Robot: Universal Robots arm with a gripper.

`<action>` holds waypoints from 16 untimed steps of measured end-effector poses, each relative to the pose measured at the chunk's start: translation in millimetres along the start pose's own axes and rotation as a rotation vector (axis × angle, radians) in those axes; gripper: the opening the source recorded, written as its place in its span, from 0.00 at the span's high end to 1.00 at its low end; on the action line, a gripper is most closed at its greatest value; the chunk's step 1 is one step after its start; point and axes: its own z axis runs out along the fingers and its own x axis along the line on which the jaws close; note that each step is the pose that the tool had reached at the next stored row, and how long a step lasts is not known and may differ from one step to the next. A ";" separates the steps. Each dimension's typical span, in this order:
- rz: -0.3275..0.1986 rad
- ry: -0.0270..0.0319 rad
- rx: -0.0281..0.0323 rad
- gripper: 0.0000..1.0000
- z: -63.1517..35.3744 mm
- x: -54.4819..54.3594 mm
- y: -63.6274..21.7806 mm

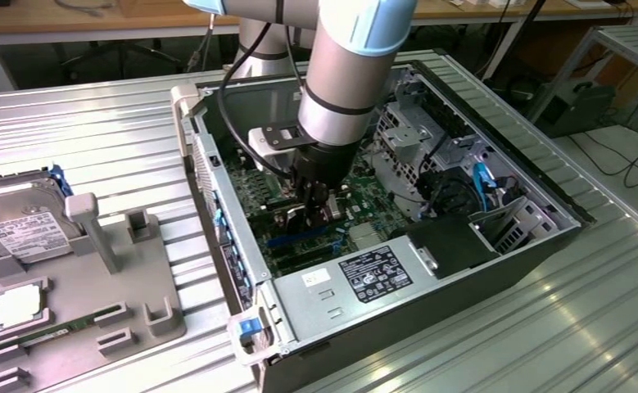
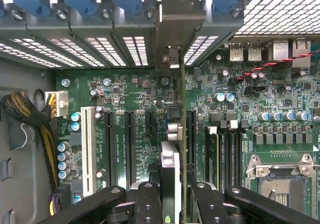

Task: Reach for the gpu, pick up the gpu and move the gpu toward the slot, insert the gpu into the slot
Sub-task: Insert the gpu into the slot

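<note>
Going from the exterior view's left: a grey holder tray [image 1: 79, 303] is sitting on the ribbed metal table [image 1: 100, 131], with a silver hard drive [image 1: 18, 225] resting at its far left corner. No gpu is lying there.

Right of the tray, the open computer case [image 1: 231, 270] is lying on its side, green motherboard [image 1: 368, 213] facing up. The arm [image 1: 346, 74] is reaching straight down into the case, and the gripper [image 1: 316, 214] is hanging low over the board, near the blue slot [image 1: 296, 240].

In the wrist view the black fingers [image 2: 148, 204] are pinching the gpu [image 2: 170, 184] edge-on, narrow, one finger on each face of the card. The card's metal bracket [image 2: 172, 28] is standing up against the case's rear wall, among the vented covers. The card's lower edge is running along a connector strip on the board; whether it is seated or just above, I cannot tell.

Judgement: the insert step is in hand, pick-up and carry being done. Next move calls for a straight press down, card kept upright, bracket lined up with its rear opening.

Farther right: a power supply [image 1: 373, 274] with its white label, at the near end.
</note>
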 end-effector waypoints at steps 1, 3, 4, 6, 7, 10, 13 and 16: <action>0.000 -0.0001 0.0015 0.72 0.1 0.0 -0.1; 0.000 -0.0002 0.0025 0.72 0.1 -0.1 -0.1; 0.000 -0.0002 0.0034 0.72 0.1 -0.1 -0.1; 0.000 -0.0001 0.0042 0.72 0.1 -0.1 0.0; 0.000 -0.0002 0.0043 0.72 0.1 -0.1 -0.1; 0.000 0.0002 0.0042 0.72 1.0 0.0 -0.1; 0.000 0.0002 0.0042 0.72 2.4 0.0 -0.1; 0.000 0.0003 0.0037 0.72 3.7 0.0 -0.1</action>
